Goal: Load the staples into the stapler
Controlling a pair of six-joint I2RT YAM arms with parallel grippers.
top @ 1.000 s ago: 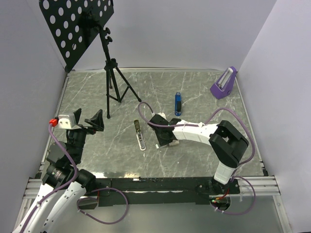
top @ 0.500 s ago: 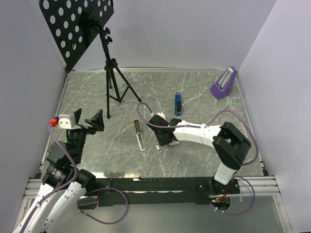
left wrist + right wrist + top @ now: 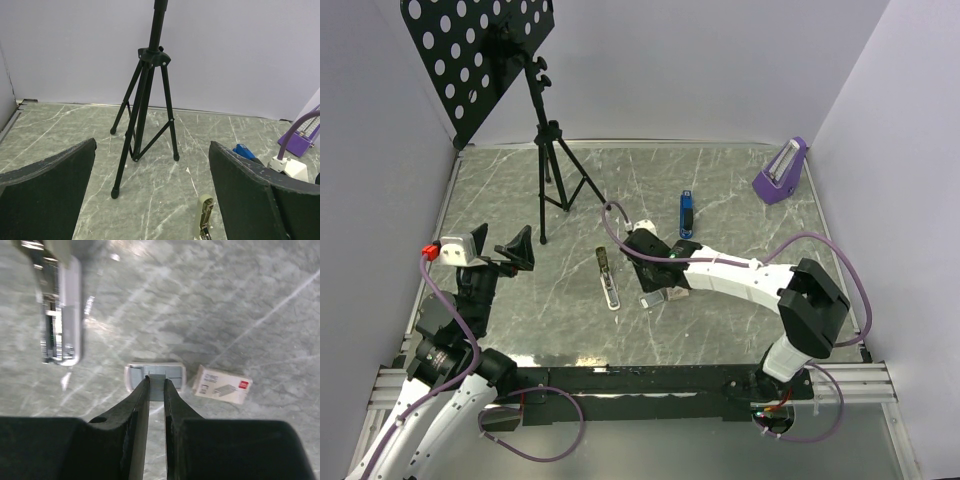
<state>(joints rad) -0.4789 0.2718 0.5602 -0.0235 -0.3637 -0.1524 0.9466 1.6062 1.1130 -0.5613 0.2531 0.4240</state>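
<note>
The staples lie near the middle of the desk: a grey tray and, just right of it, a pale box with red print. Your right jaws point at the tray, their tips raised above it and only a slit apart. You cannot tell whether they pinch a strip. The stapler lies open just left of them, its long axis running near to far, with bare desk around it. Your left jaws stand wide and empty, well off to the left, so the right arm is nearer.
</note>
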